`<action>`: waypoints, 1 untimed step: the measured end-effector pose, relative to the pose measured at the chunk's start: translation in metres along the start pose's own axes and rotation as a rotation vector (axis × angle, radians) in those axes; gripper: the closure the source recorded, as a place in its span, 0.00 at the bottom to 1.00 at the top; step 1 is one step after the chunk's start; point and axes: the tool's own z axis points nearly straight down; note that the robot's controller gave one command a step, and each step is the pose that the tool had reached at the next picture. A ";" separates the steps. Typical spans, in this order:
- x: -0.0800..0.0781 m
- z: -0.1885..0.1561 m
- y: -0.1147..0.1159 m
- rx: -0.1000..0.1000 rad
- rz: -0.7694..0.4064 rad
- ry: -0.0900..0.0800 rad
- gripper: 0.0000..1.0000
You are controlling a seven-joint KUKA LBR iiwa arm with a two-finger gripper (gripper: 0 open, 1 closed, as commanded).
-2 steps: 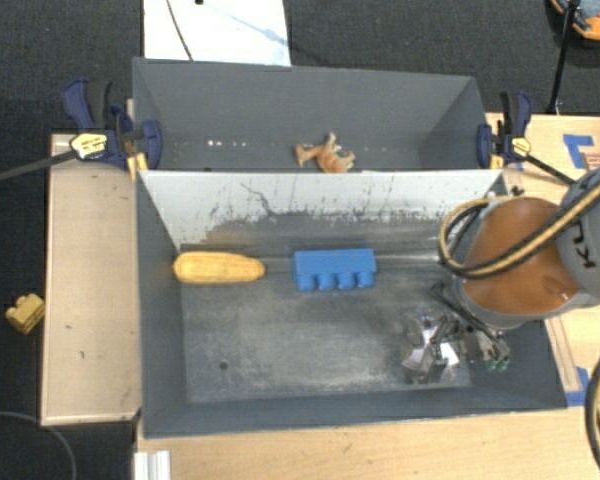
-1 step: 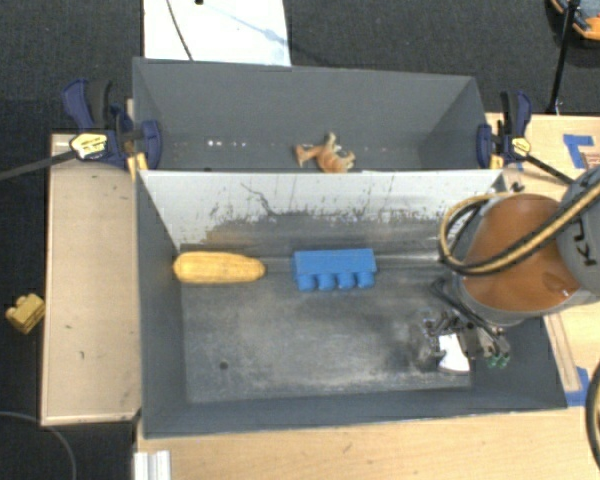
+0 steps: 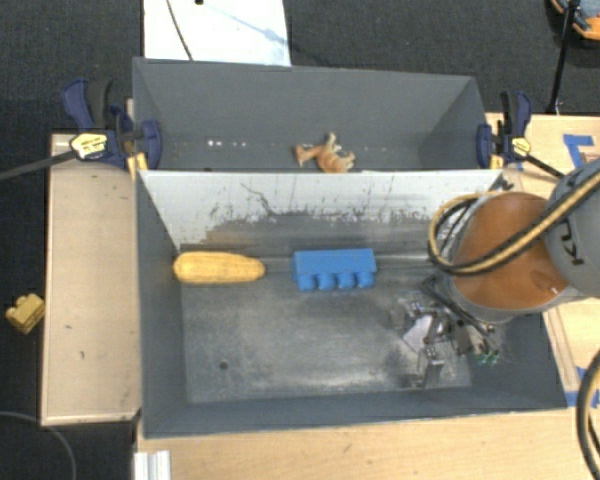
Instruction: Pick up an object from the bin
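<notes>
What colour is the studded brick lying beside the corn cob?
The brick is blue, seen best in the camera view.

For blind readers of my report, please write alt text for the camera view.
The robot's tool is inside the grey bin at its right, apart from a yellow corn cob and a blue toothed block lying side by side further left. A small tan figure lies in the section behind them.

We note a yellow corn cob [image 3: 218,267] lying just left of a blue ridged block [image 3: 335,269], a tan toy figure [image 3: 325,155] behind them, and a small yellow piece [image 3: 25,313] well apart at left.
</notes>
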 end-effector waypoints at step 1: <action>0.000 0.000 0.000 0.000 0.000 0.000 0.00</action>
